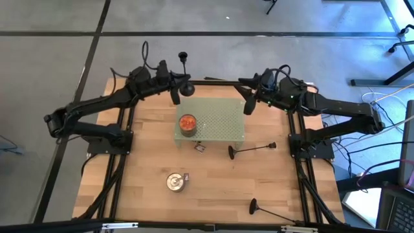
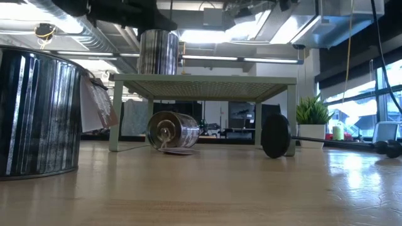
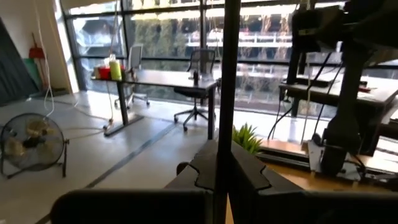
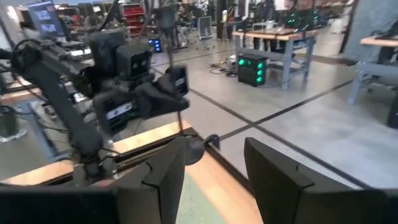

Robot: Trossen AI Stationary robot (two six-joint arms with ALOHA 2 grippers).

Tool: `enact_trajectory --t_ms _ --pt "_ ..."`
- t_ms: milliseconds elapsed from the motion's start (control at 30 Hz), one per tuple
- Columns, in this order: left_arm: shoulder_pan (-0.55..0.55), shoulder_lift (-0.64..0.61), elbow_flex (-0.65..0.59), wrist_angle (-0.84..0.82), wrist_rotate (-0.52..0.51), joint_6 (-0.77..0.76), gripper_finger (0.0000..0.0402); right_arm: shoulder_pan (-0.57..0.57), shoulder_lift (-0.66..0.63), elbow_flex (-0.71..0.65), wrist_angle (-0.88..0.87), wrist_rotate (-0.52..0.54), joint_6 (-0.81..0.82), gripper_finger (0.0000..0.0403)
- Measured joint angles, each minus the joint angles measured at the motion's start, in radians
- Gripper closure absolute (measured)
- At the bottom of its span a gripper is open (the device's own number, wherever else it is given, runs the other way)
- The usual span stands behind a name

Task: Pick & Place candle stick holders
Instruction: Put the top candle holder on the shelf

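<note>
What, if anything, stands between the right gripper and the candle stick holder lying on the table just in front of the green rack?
Nothing visible blocks it. The right gripper hovers open above the green rack's right far edge, and the fallen candle stick holder lies on bare wood just off the rack's near right corner. The orange can sits at the rack's left.

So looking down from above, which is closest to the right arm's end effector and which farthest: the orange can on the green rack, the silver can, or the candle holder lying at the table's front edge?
From the right end effector, in the high view:
1. Orange can, on the green rack's left part.
2. Silver can, on the bare wood, front left of the rack.
3. Candle holder at the front edge, lying on its side.
</note>
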Motion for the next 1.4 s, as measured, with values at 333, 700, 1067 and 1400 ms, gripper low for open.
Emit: enact_trajectory --t_ms 333,700,1067,1400 --pt "-0.003 0.0 -0.178 0.166 -0.033 -0.012 0.0392 0.0 -0.02 0.0 -0.015 0.091 -0.053 0.0234" --pt "-0.023 0.024 -0.182 0.153 0.002 0.015 0.0392 0.0 -0.02 0.0 -0.048 0.118 -0.053 0.0234" --pt "-0.06 0.154 -0.182 0.279 0.001 0.025 0.0392 -0.002 -0.02 0.0 -0.052 0.12 -0.057 0.0234" --pt "-0.052 0.143 -0.182 0.242 0.002 0.006 0.0392 -0.002 -0.02 0.0 -0.06 0.12 -0.056 0.0234"
